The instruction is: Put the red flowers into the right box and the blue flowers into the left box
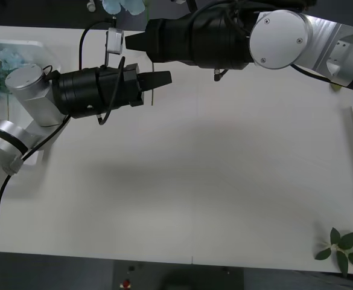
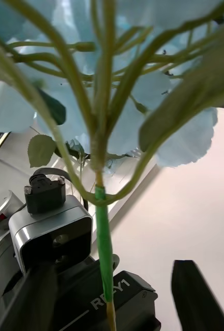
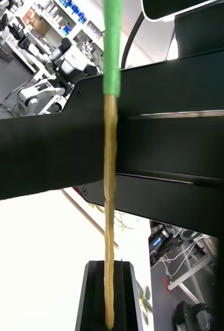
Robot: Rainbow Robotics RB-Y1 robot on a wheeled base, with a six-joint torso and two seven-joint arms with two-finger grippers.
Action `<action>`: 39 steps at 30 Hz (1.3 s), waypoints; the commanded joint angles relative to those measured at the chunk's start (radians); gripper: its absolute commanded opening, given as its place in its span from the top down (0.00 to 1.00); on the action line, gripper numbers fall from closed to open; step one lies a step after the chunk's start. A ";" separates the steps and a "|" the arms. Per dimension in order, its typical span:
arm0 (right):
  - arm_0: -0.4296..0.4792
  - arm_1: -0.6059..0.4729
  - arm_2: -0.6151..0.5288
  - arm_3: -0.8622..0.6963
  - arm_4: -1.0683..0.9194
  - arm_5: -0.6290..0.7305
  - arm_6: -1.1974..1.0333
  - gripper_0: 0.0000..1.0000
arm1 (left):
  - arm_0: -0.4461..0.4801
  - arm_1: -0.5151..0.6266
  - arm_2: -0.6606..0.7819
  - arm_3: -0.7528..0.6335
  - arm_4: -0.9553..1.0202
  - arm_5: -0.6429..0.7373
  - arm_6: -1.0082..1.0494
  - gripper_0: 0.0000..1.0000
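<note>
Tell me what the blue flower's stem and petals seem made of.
The blue flower looks artificial. Its petals read as thin matte fabric, pale and slightly translucent. The stem looks like a tan, ridged plastic-coated wire, wrapped higher up in bright green tape or sleeve. The left gripper holds it.

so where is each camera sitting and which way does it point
Front view: above the arms, looking down at the table; both black arms show, the left gripper and the right gripper near the far edge.
Right wrist view: on the right wrist, looking up the stem into a blue flower; its own dark fingers and the left arm's wrist show.
Left wrist view: on the left wrist, facing the right arm, with its own finger behind the stem.
Both wrist views share that green-taped stem.
</note>
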 commanded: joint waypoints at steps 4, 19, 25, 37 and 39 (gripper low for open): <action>-0.043 0.003 -0.010 -0.009 -0.004 -0.008 -0.031 0.00 | -0.042 0.012 0.009 -0.026 0.022 0.001 -0.015 1.00; -0.064 -0.385 -0.091 -0.230 -0.254 0.254 -0.010 0.00 | 0.020 0.208 0.009 -0.026 0.209 0.014 -0.015 1.00; -0.063 -0.535 -0.180 -0.224 -0.294 0.581 0.164 0.00 | 0.070 0.335 0.011 -0.027 0.299 0.025 -0.015 1.00; 0.020 -0.443 -0.192 0.393 -0.546 1.085 1.182 0.00 | 0.244 0.680 0.009 -0.015 0.324 -0.076 -0.015 1.00; 0.041 -0.405 -0.192 0.499 -0.526 1.144 1.182 0.00 | 0.277 0.740 0.009 -0.004 0.315 -0.116 -0.015 1.00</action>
